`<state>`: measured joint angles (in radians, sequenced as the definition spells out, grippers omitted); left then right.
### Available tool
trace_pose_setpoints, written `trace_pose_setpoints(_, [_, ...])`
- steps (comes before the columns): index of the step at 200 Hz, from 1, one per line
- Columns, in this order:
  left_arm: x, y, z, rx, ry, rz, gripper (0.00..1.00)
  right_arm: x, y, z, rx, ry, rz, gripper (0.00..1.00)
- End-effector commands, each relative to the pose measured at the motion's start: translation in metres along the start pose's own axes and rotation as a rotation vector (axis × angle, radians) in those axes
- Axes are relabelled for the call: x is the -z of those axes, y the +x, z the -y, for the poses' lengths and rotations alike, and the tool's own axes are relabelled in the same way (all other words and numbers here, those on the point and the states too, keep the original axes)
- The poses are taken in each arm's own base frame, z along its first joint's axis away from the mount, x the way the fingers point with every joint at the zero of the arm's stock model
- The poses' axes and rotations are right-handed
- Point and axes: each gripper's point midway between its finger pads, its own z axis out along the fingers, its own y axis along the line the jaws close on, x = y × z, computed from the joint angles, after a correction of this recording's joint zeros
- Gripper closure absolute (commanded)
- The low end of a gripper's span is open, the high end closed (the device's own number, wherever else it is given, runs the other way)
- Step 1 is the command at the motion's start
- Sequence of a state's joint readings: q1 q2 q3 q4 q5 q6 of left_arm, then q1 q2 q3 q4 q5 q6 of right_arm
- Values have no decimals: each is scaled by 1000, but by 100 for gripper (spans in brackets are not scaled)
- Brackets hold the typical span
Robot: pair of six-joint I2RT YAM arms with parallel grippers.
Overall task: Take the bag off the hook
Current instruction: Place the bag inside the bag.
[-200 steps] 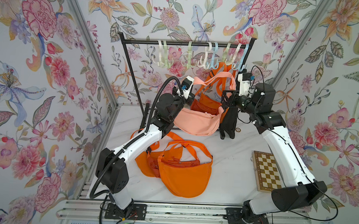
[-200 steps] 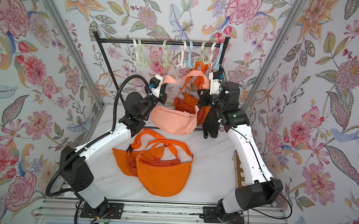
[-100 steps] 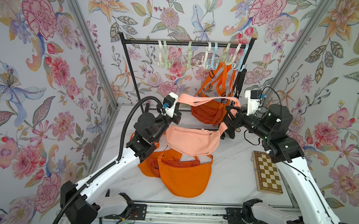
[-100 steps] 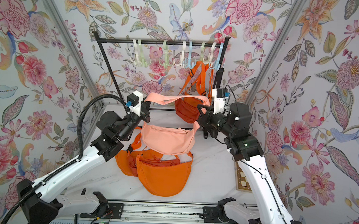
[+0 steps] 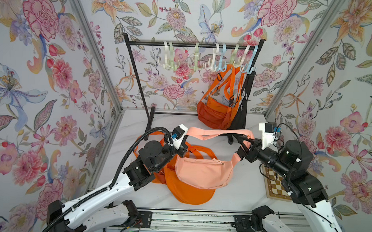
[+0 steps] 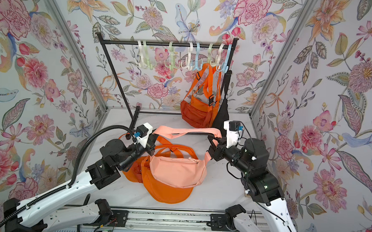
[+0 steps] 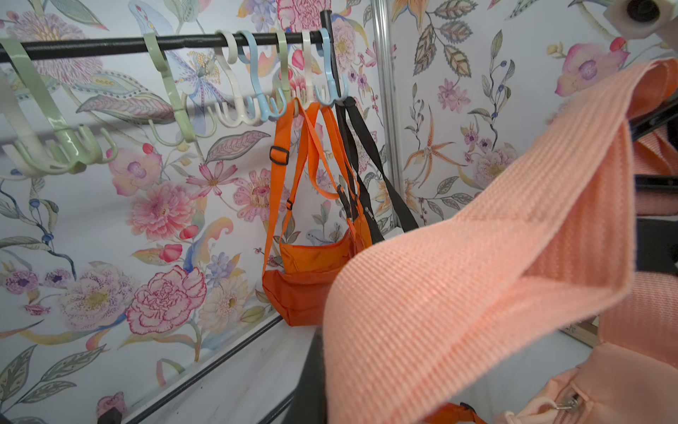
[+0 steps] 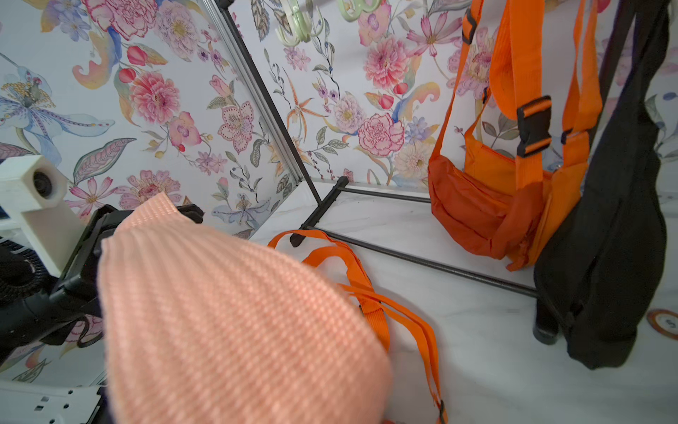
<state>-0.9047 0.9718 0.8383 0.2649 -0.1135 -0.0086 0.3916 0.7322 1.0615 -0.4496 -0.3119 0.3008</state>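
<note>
Nearest, the pink bag (image 5: 204, 173) sags over the orange bags (image 5: 188, 193) heaped on the desk (image 5: 244, 188). Just beyond, its strap (image 5: 219, 132) runs left to right between the left claw (image 5: 182, 149) and the right claw (image 5: 245, 143), both clenched on it. The hooks (image 5: 220, 66) on the far rack (image 5: 139, 80) stand well apart from it.

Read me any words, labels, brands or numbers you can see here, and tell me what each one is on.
"5" or "S", too blurred to settle: on the round disc on the table.
Bags, hooks, chessboard: no readable text.
</note>
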Motion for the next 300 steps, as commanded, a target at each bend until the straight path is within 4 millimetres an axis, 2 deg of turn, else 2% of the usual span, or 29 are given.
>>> trace_pose_setpoints(1, [7,28,0,45,-39,-39,100,-7,25,18,-33,60,-42,100])
trace_pose_setpoints(37, [-4,81,5,62,-66,-117,100,-35,66,48,-92,122,-103,100])
trace_pose_setpoints(90, [-37,132,2,77,-136,-189,100,-94,115,89,-181,156,-182,100])
trace_pose_setpoints(115, [-51,159,-4,73,-178,-219,100,-118,133,107,-193,189,-224,100])
trace_pose_setpoints(146, [-66,186,-14,84,-221,-246,100,-139,147,126,-198,221,-254,100])
trace_pose_setpoints(157, [-70,195,-18,79,-237,-258,95,-148,153,131,-205,217,-276,94])
trace_pose_setpoints(173, [-75,203,-22,72,-251,-267,86,-158,160,137,-210,222,-303,76])
trace_pose_setpoints(182, [-76,201,-25,73,-259,-258,82,-161,163,141,-210,230,-311,65])
trace_pose_setpoints(184, [-77,211,-23,68,-259,-279,81,-162,164,142,-211,231,-312,63])
trace_pose_setpoints(187, [-77,215,-24,67,-260,-287,80,-162,165,143,-212,235,-314,59])
trace_pose_setpoints(203, [-78,216,-27,70,-267,-284,71,-165,166,147,-212,241,-312,45])
trace_pose_setpoints(230, [-78,209,-31,67,-275,-270,49,-165,164,147,-207,238,-305,37])
trace_pose_setpoints(245, [-78,207,-35,59,-293,-279,21,-162,159,145,-199,238,-296,35])
trace_pose_setpoints(250, [-76,191,-39,65,-305,-250,17,-160,157,145,-197,239,-293,34])
trace_pose_setpoints(253, [-75,189,-40,64,-308,-249,10,-159,156,144,-193,239,-290,34])
trace_pose_setpoints(259, [-74,184,-42,63,-314,-244,4,-157,153,143,-190,238,-284,34])
trace_pose_setpoints(266, [-72,178,-44,64,-319,-235,1,-154,150,141,-184,239,-276,34])
trace_pose_setpoints(300, [-56,143,-49,84,-315,-167,0,-135,124,129,-151,233,-218,33])
